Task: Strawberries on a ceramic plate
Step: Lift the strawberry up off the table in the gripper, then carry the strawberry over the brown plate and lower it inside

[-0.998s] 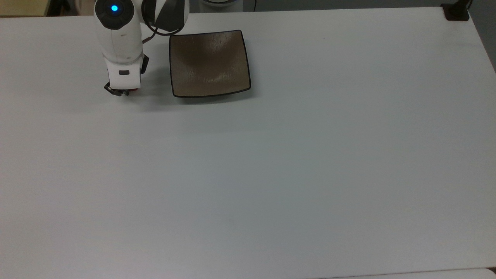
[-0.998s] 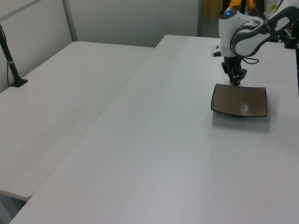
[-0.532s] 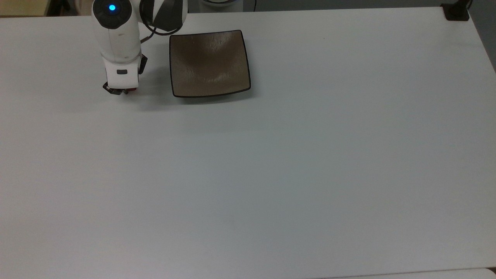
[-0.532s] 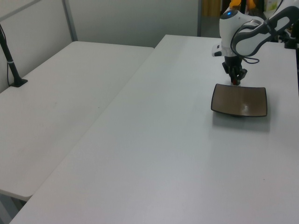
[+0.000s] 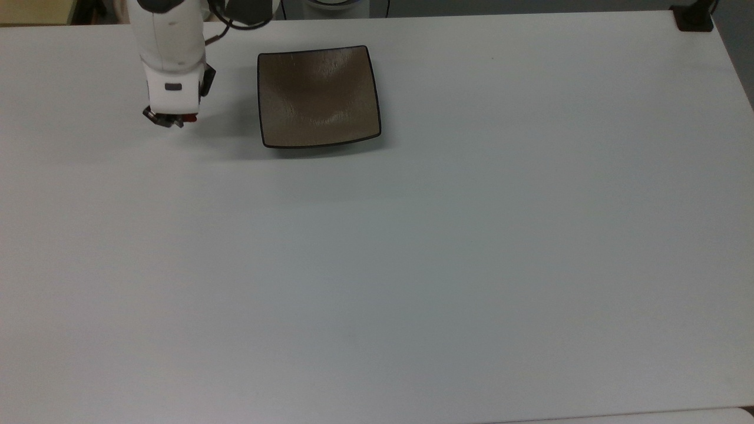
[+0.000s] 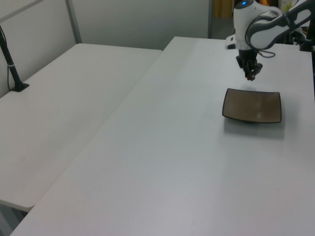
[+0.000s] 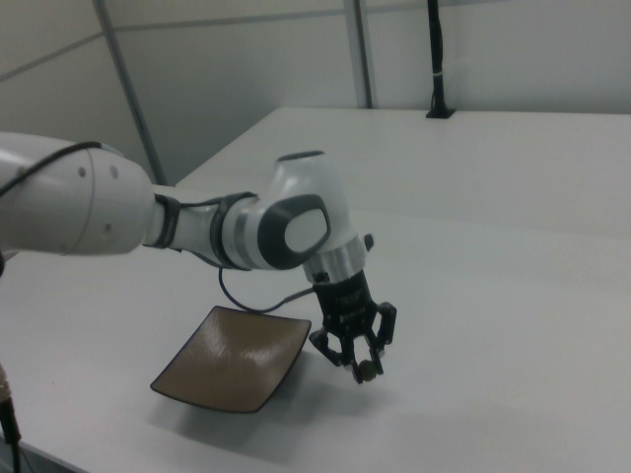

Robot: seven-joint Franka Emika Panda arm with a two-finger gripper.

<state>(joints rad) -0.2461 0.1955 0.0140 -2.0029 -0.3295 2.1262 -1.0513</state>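
A: Holding the strawberry [image 7: 367, 371] clear of the worktop [image 5: 412, 247], is it?

B: Yes. The end effector [image 7: 361, 363] has its fingers closed on the small red fruit; in the right view it sits pinched at the fingertips, with a shadow on the surface below, so I judge it lifted.

A: And where does that put it against the ceramic plate [image 5: 318, 96]?

B: To the top view's left of the plate, apart from it, with bare worktop between them. In the right view the end effector hangs just off the plate's right corner. In the left view it sits beyond the plate's far edge.

A: So which step is this?

B: The carry, I would say. The fruit is gripped and raised, and the plate has nothing on it, so the placing is not yet done.

A: What does the next move want?

B: A sideways travel toward the top view's right until the fruit is over the plate's hollow middle, at enough height to pass the upturned rim. Then a short descent and a release low down; a fruit this small could roll on the curved glaze if dropped from high.
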